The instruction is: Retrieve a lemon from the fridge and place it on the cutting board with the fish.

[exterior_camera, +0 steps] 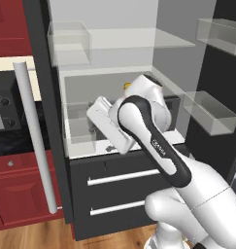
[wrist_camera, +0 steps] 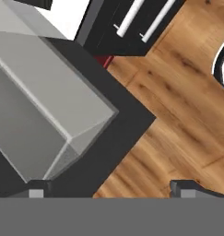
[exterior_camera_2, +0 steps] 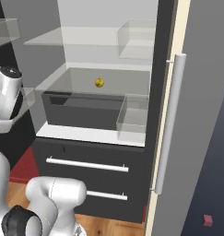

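The fridge (exterior_camera: 114,41) (exterior_camera_2: 109,27) stands open, with a pale interior and clear shelves. The lemon (exterior_camera_2: 99,82), small and yellow, rests on the middle shelf toward the back. In the left base view the lemon (exterior_camera: 126,85) just peeks out above my arm. My gripper (exterior_camera: 112,146) hangs in front of that shelf, lower and nearer than the lemon, pointing down. In the hand view the gripper (wrist_camera: 111,190) is open, with nothing between its fingertips (wrist_camera: 37,190), above a clear door bin (wrist_camera: 49,106) and the wooden floor (wrist_camera: 178,101). The cutting board and the fish are out of view.
Two dark drawers with white bar handles (exterior_camera: 122,177) (exterior_camera_2: 88,164) sit below the shelf. Clear bins (exterior_camera: 209,112) (exterior_camera_2: 134,115) hang on both open doors, which carry long white handles (exterior_camera: 37,141) (exterior_camera_2: 171,124). Red cabinets (exterior_camera: 17,194) stand to the left.
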